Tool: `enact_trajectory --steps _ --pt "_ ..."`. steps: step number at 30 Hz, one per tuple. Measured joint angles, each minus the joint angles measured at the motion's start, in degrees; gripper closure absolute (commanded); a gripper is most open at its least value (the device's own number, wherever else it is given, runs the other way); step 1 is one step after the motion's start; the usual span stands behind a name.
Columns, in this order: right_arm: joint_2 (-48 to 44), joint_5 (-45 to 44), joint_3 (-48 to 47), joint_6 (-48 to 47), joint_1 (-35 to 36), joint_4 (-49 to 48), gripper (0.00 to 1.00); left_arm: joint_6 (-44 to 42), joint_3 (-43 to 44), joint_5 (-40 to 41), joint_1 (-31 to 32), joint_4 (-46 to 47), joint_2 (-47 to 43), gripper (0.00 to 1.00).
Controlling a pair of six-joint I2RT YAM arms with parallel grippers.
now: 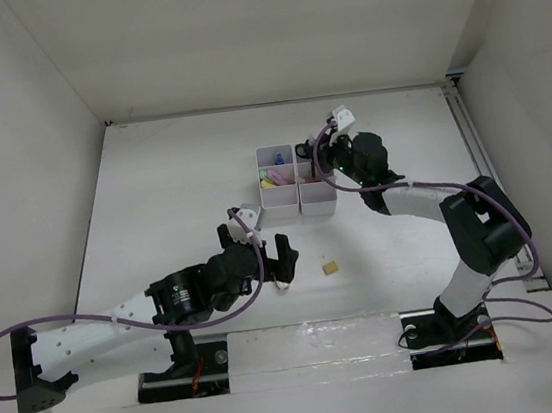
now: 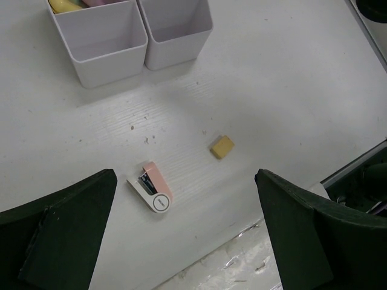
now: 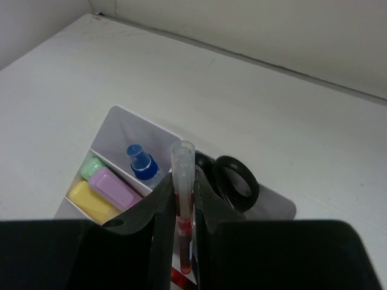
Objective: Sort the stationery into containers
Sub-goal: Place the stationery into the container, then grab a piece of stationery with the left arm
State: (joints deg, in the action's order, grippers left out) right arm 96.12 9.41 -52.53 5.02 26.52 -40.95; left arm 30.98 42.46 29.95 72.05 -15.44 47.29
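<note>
Right gripper (image 3: 183, 192) clenched on red pen (image 3: 182, 158) above organiser (image 3: 121, 124); left gripper (image 2: 185, 175) released, spread over stapler (image 2: 151, 194), whose round emblem is illegible.

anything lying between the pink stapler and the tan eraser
Nothing but a few tiny specks: the table between the pink stapler and the tan eraser is bare. The left wrist view shows it best.
</note>
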Motion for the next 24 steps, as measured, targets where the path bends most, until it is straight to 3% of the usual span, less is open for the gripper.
enact_trajectory --steps 1,5,8,9,10,15,24 --pt "0.17 -0.02 0.68 -0.13 0.00 -0.35 0.94 -0.02 0.00 -0.02 0.00 0.11 -0.02 0.01" --pt "0.26 -0.09 3.02 -0.09 0.00 -1.38 0.31 -0.31 -0.02 0.00 0.00 0.22 -0.28 0.01" --pt "-0.11 0.04 5.20 0.20 0.00 -3.54 0.25 0.07 -0.02 0.68 0.00 0.17 -0.57 0.01" --pt "-0.59 0.26 6.27 0.66 0.00 -4.28 0.04 0.66 -0.02 1.14 0.00 0.11 -0.59 0.01" --pt "-1.05 0.50 7.21 1.09 0.00 -5.55 0.00 1.38 -0.02 1.73 0.00 -0.04 -0.61 0.01" --pt "-7.87 0.70 13.05 3.19 0.46 -7.80 0.00 5.97 -0.50 4.42 0.00 -1.77 -0.50 0.01" --pt "-29.64 -5.42 14.43 5.92 6.12 -4.24 0.00 20.17 -0.50 7.19 0.00 -7.74 5.99 0.01"
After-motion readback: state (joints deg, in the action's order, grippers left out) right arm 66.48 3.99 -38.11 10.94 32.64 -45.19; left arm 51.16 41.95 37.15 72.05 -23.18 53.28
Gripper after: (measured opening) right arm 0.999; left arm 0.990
